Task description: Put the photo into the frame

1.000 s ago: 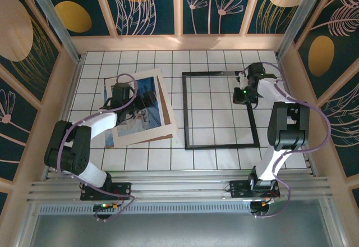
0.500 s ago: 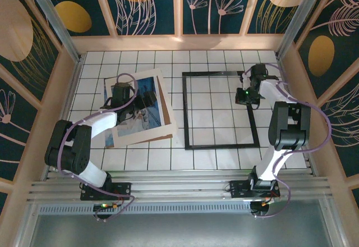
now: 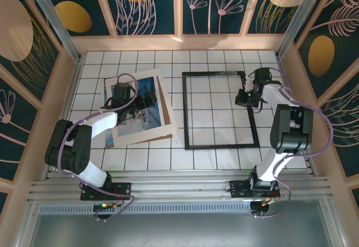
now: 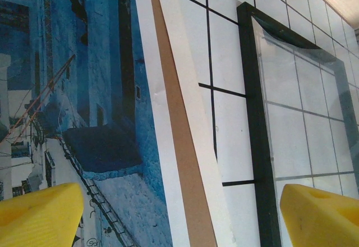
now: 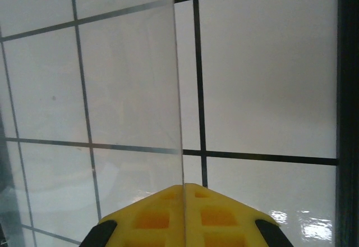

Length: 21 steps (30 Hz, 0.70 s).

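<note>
Photo: the photo (image 3: pixel 143 104) lies flat and skewed on the surface (image 3: pixel 213 56), left of the frame. It is stacked with a white mat (image 4: pixel 165 146) and a brown board (image 4: pixel 184 146), whose edges show beside it.
Photo handling: expect light, floppy paper that creases or smudges easily. It will probably slide on the board.
Hold point: take it by an edge or corner, wherever one lifts clear, never mid-print.
Left gripper: your left gripper (image 4: pixel 180 202) is released, fingers spread wide above the photo with nothing between them.
Frame: the frame (image 4: pixel 255 118) lies flat to the right of the stack, apart from it.
Right gripper: your right gripper (image 5: pixel 184 191) is clenched on the edge of a clear pane (image 5: pixel 112 90), by the frame's right rail.
Pane: it looks tipped up at its far corner. Judge it brittle and slick, so hold it steady.
</note>
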Each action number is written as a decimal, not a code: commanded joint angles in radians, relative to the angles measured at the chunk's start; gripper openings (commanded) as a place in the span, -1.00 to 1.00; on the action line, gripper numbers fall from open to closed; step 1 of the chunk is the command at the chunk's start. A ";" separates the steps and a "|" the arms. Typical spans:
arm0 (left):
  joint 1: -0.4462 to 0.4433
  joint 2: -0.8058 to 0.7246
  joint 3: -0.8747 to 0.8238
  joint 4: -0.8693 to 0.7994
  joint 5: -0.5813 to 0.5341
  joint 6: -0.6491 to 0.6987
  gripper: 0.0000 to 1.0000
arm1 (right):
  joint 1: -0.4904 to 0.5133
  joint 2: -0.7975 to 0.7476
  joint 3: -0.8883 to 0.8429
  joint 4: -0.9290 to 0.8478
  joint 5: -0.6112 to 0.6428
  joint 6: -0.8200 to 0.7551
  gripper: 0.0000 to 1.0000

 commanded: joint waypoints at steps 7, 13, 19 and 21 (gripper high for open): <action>-0.008 0.006 0.015 0.002 0.005 0.009 0.82 | -0.018 -0.031 -0.046 0.061 -0.081 0.048 -1.00; -0.009 0.006 0.017 0.002 0.005 0.008 0.82 | -0.021 -0.043 -0.064 0.085 -0.131 0.057 -1.00; -0.010 0.006 0.018 0.000 0.003 0.008 0.81 | -0.030 -0.081 -0.052 0.069 -0.148 0.059 -1.00; -0.012 0.006 0.018 -0.002 0.002 0.009 0.82 | -0.031 -0.100 -0.049 0.065 -0.159 0.060 -1.00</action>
